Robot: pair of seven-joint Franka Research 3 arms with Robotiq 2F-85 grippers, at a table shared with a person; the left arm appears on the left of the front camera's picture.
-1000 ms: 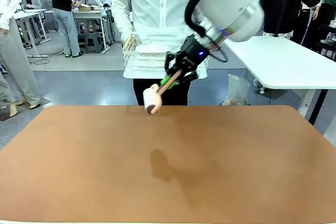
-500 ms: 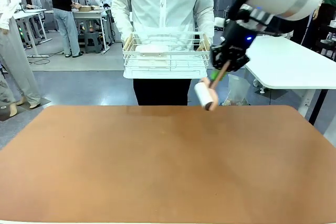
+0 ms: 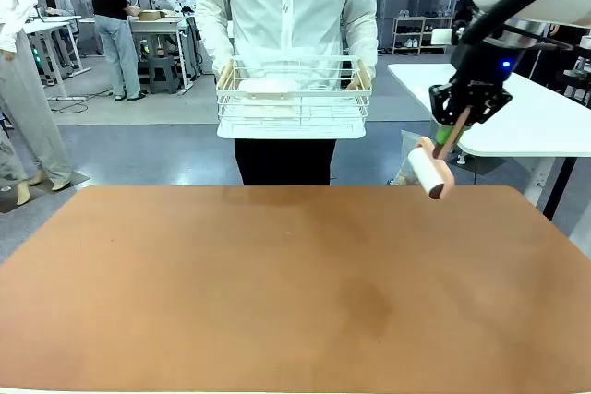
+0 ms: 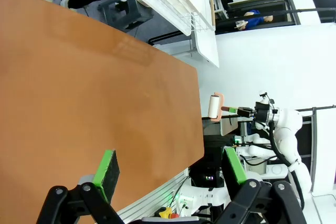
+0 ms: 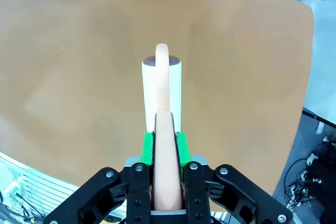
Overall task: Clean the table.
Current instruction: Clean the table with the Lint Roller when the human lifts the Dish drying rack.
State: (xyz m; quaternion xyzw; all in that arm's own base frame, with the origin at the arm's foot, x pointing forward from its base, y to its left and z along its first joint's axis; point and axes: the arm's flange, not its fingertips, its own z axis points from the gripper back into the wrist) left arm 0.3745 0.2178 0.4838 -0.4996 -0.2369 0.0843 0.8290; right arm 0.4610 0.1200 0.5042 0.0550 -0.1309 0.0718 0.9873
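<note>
The wire basket holds a white item; right jaws clamp a lint roller.

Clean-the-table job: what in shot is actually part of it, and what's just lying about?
In the job: table; lint roller, clamped in the right gripper; probably the white wire basket that the person holds.

Just about: white side table; left gripper, open and idle.
</note>
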